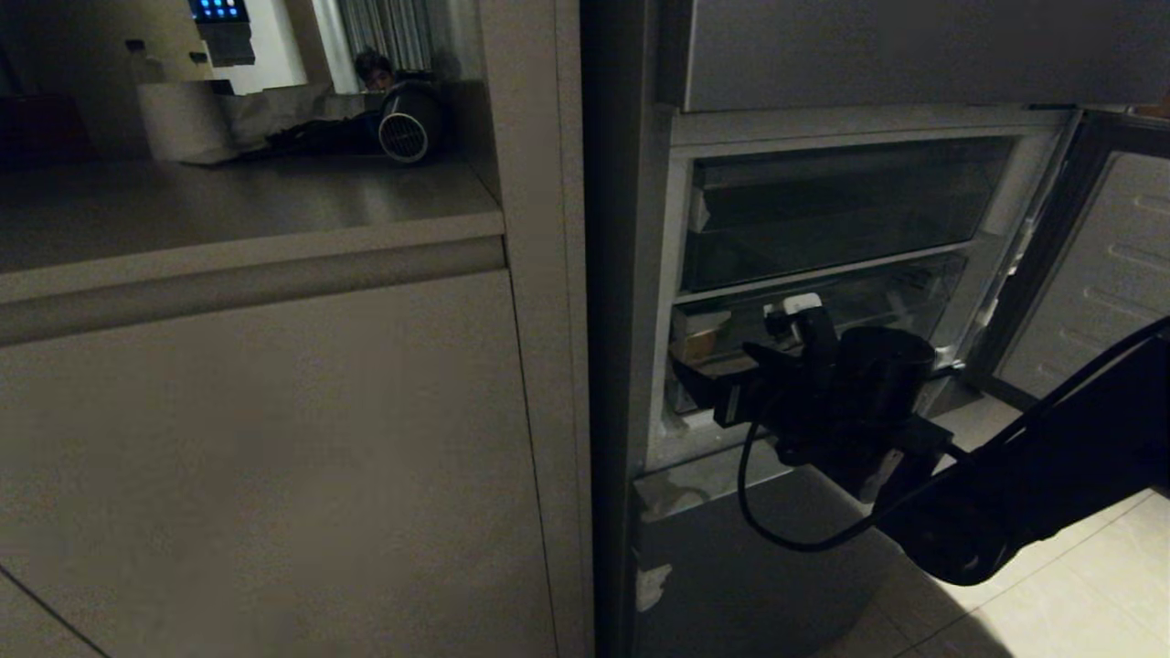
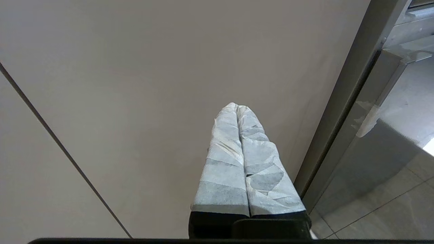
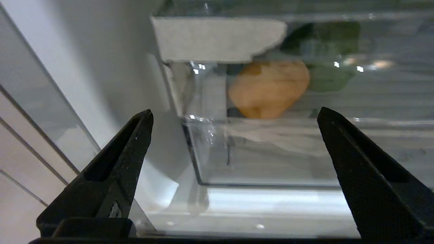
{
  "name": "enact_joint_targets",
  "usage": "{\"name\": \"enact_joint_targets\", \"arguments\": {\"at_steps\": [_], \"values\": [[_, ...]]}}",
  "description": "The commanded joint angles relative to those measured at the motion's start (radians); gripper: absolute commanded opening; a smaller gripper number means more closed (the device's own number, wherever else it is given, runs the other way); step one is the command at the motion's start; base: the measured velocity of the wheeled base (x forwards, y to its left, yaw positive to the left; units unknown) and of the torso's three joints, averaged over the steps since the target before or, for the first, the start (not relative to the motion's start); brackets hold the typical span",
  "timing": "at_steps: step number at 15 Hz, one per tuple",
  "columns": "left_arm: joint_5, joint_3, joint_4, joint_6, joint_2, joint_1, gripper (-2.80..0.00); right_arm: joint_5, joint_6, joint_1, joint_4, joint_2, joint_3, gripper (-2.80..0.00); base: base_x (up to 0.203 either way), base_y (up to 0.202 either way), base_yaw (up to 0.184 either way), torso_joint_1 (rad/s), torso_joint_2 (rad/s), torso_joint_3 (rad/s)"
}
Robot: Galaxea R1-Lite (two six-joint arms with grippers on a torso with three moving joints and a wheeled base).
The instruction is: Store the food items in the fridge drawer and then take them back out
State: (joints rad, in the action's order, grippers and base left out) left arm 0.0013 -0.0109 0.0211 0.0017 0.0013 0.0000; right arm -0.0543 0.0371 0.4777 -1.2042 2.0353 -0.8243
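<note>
A tan-brown potato-like food item lies inside the fridge drawer, behind its clear front wall near the drawer's left end. In the head view it shows as a small tan patch in the lower see-through drawer. My right gripper is open and empty, just in front of that wall and a little below the potato. The head view has that gripper at the drawer's left front corner. My left gripper is shut on nothing, parked low and facing a cabinet panel.
A second clear drawer sits above the lower one. Something green lies behind the potato. The open fridge door stands to the right. A beige cabinet and counter fill the left. A person sits far back beyond the counter.
</note>
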Motion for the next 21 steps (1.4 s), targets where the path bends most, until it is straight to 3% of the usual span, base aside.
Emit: {"name": "enact_joint_targets", "arguments": {"at_steps": [1, 8, 9, 10, 21], "values": [[0.000, 0.000, 0.000, 0.000, 0.001, 0.000, -2.80, -0.001, 0.001, 0.008, -0.006, 0.000, -0.012, 0.00, 0.000, 0.000, 0.000, 0.000, 0.00, 0.000], [0.000, 0.000, 0.000, 0.000, 0.000, 0.000, -2.80, -0.003, 0.002, 0.009, -0.006, 0.021, -0.043, 0.00, 0.000, 0.000, 0.000, 0.000, 0.00, 0.000], [0.000, 0.000, 0.000, 0.000, 0.002, 0.000, -2.80, -0.003, 0.001, 0.009, -0.006, 0.022, -0.044, -1.98, 0.000, 0.000, 0.000, 0.000, 0.00, 0.000], [0.000, 0.000, 0.000, 0.000, 0.000, 0.000, -2.80, -0.005, 0.001, 0.009, -0.005, 0.026, -0.054, -2.80, 0.000, 0.000, 0.000, 0.000, 0.00, 0.000], [0.000, 0.000, 0.000, 0.000, 0.001, 0.000, -2.80, -0.045, 0.000, 0.036, -0.005, 0.023, -0.058, -2.80, 0.000, 0.000, 0.000, 0.000, 0.00, 0.000]]}}
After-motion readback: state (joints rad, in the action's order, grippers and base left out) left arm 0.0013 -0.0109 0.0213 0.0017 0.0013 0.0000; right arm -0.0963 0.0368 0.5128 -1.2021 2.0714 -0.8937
